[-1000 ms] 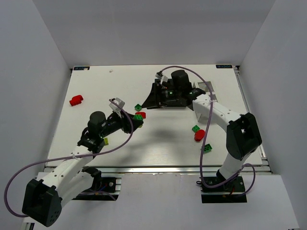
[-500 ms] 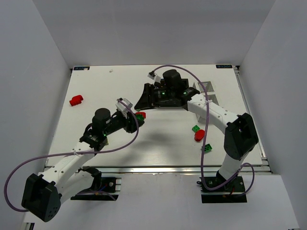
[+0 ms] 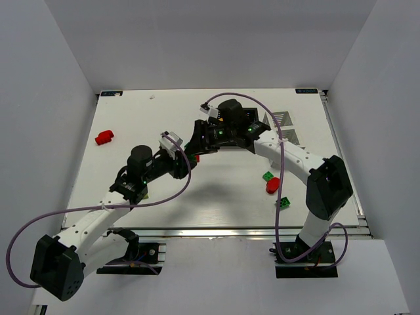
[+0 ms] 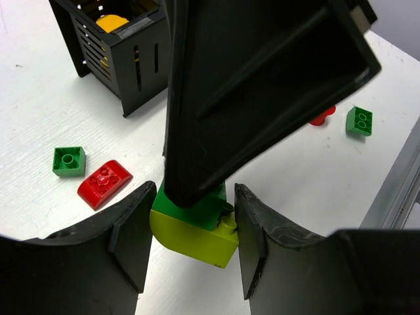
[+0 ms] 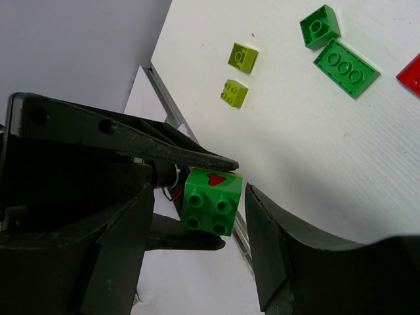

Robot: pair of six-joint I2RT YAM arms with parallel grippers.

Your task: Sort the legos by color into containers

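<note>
Left wrist shows black box [image 4: 141, 62] holding yellow brick [image 4: 111, 23]. Left gripper [image 4: 195, 216] clamps green-lime stack [image 4: 197, 239]; right gripper [image 5: 200, 197] flanks green brick [image 5: 211, 200], grip unclear.

Crowded in the middle! The left gripper [image 4: 195, 210] and right gripper [image 5: 200, 197] meet tip to tip, and a lime-and-green stack [image 4: 193, 239] fills the gap between the left fingers [image 4: 128, 236]. One right finger [image 4: 262, 85] looms across, barring the way over them. Beyond, the black box [image 4: 131, 62] stands as a wall, a green brick [image 4: 69, 161] and red brick [image 4: 105, 184] scattered before it. Widest room on the counter [image 3: 125, 115]: far left, with just one red piece [image 3: 104, 138].
</note>
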